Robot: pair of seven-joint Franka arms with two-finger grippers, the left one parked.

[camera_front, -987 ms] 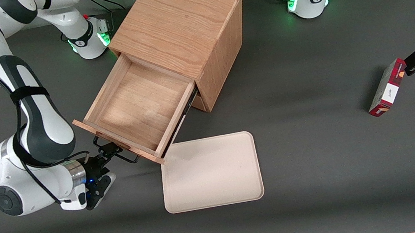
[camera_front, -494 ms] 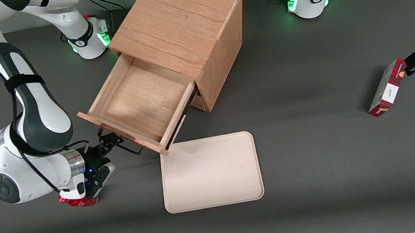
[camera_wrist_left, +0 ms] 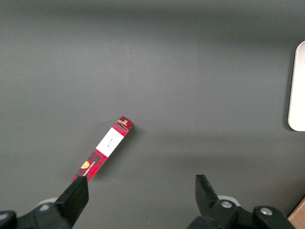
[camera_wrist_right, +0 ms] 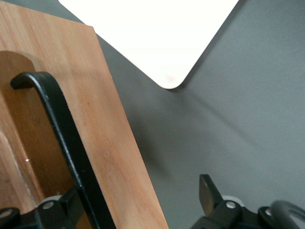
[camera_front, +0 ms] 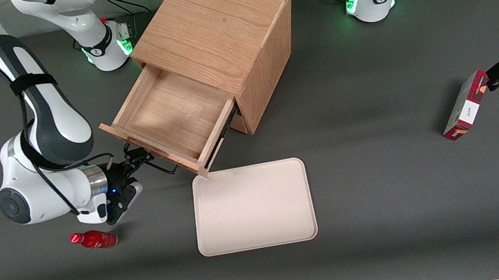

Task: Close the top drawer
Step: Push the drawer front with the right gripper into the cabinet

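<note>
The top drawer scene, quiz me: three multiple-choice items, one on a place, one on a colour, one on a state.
1. Where is the claw?
A. at the top drawer's handle
B. over the tray
C. on the cabinet

2. What colour is the small bottle?
A. green
B. red
C. blue

3. How is the top drawer?
A. fully shut
B. removed
C. partly open

Answers: 1 A, the claw sits at the black bar in front of the drawer; 2 B, it is red; 3 C, its bare inside shows.
</note>
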